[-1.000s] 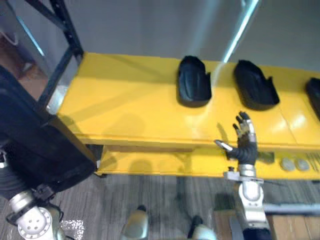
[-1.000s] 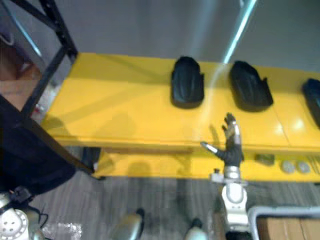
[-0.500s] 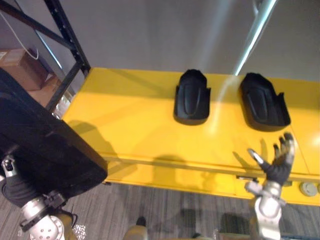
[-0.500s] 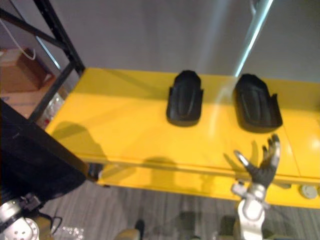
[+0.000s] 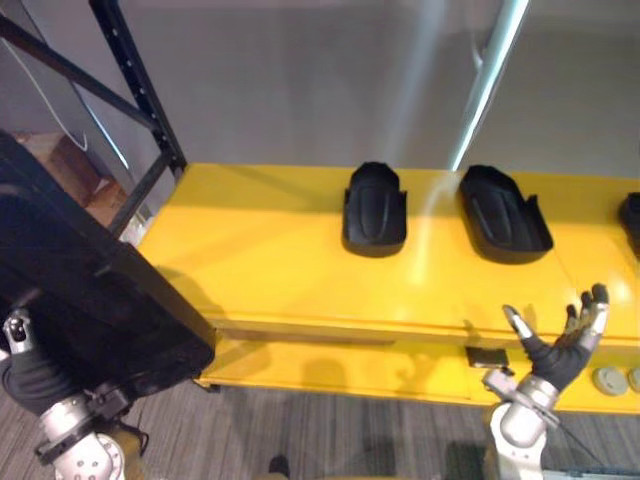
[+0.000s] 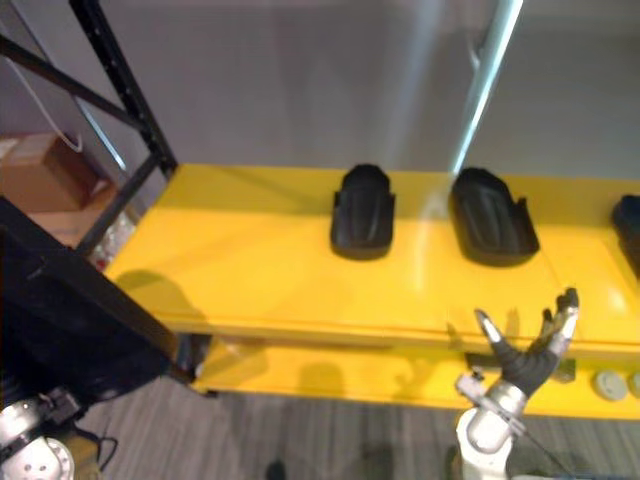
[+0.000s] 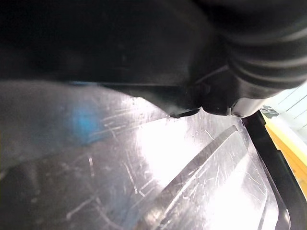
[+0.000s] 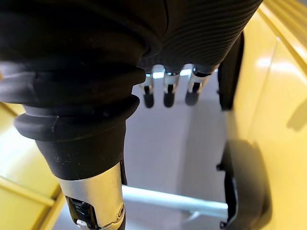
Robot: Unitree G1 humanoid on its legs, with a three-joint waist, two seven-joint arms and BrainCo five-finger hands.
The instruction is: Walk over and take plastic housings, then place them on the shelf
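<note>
So right hand hovers at the near edge of the yellow shelf, fingers spread, empty; left housing and right housing lie farther back. Left hand grips the big black housing.

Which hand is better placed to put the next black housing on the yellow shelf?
Left. The left hand is against the large black housing, beside the left end of the shelf. The right hand is open and holds nothing, by the front edge.
</note>
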